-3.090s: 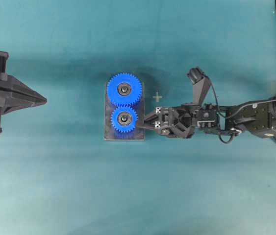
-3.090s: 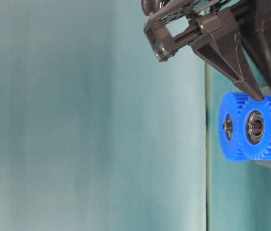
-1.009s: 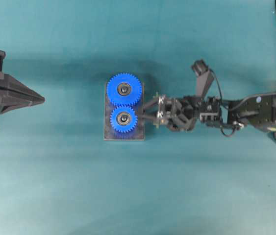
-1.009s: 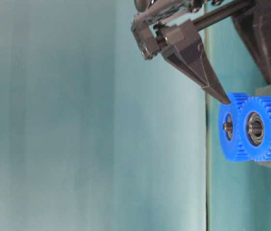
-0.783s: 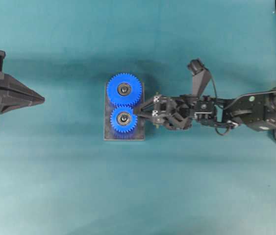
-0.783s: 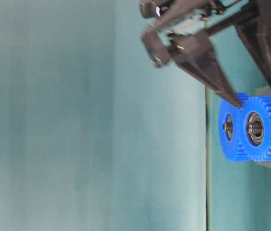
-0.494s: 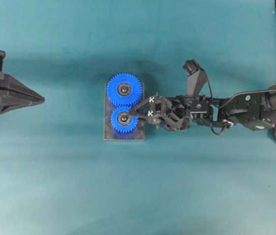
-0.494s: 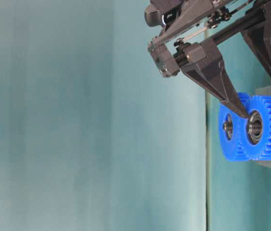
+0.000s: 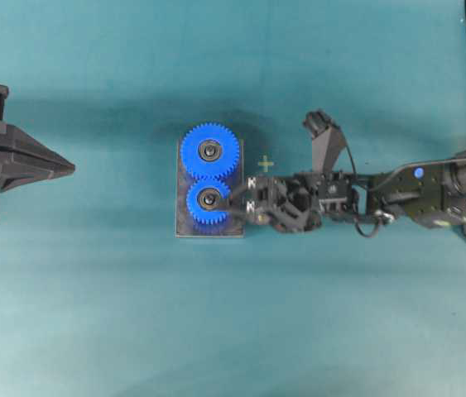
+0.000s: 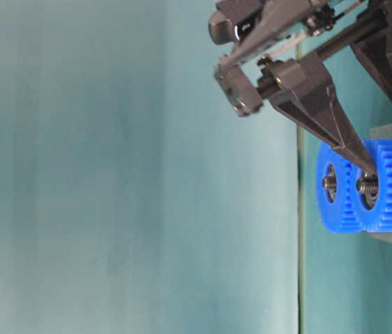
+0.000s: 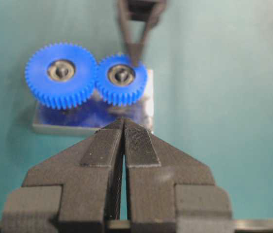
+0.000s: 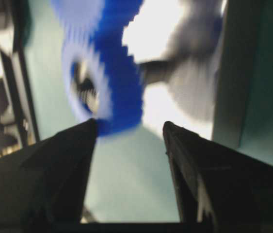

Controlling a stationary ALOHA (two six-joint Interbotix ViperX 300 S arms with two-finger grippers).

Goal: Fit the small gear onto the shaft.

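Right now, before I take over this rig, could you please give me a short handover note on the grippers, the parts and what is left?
Left gripper: shut, empty, parked at the left edge, clear of the parts.
Right gripper: jaws apart, straddling the rim of the small gear, one finger over its hub; no firm grip shows.
Parts: small gear sits on the grey plate, meshed beside the larger gear; the shaft shows in its hub.
Done: gear appears on the shaft.
Left: confirm it is fully seated, then back the right arm away.

blurred: small gear [image 12: 109,73] | mostly hidden: shaft [image 11: 121,75]
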